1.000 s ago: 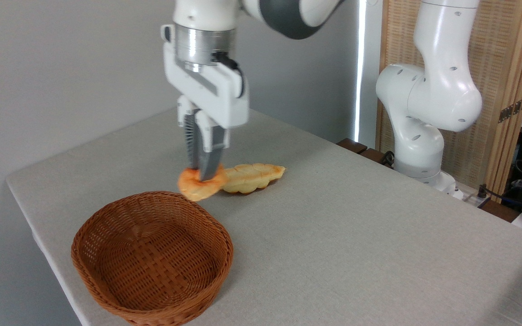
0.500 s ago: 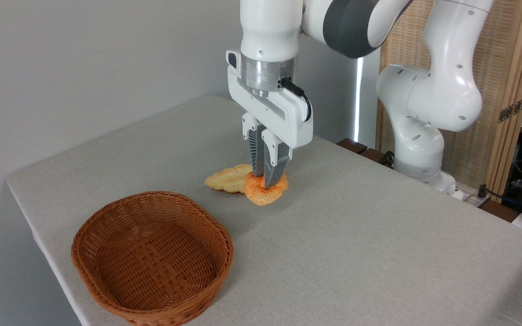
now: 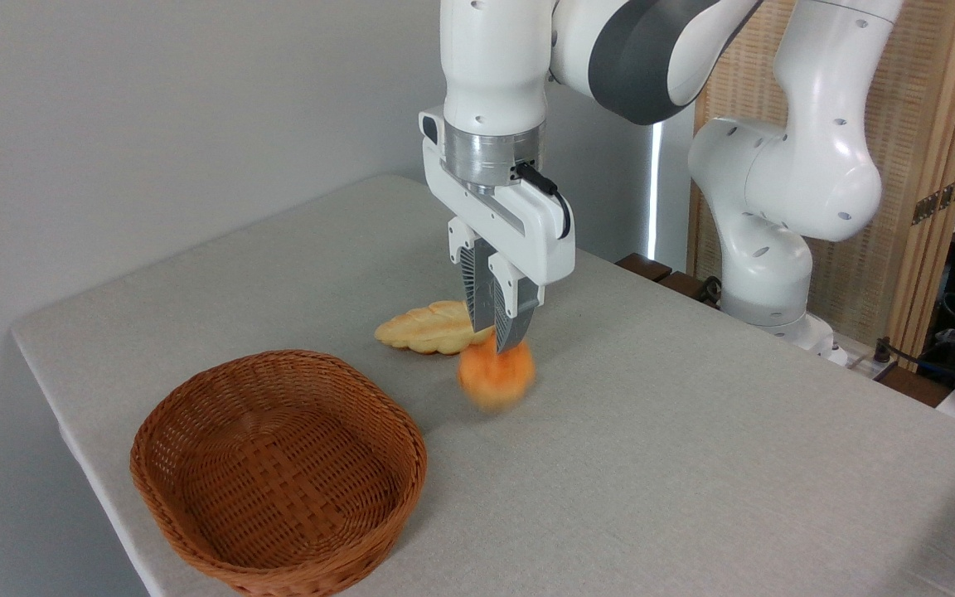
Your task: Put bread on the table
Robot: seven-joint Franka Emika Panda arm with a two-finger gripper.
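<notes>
Camera view: the bread [image 3: 496,375], motion-blurred, sits just below the jaws of the gripper [image 3: 505,336], beside the braided loaf [image 3: 428,328] and beyond the basket [image 3: 278,473]; jaws nearly together, grip uncertain; placement on the worktop [image 3: 693,431] appears nearly complete.

Grey table [image 3: 693,464], wicker basket [image 3: 278,473], pale braided loaf [image 3: 426,328]
</notes>
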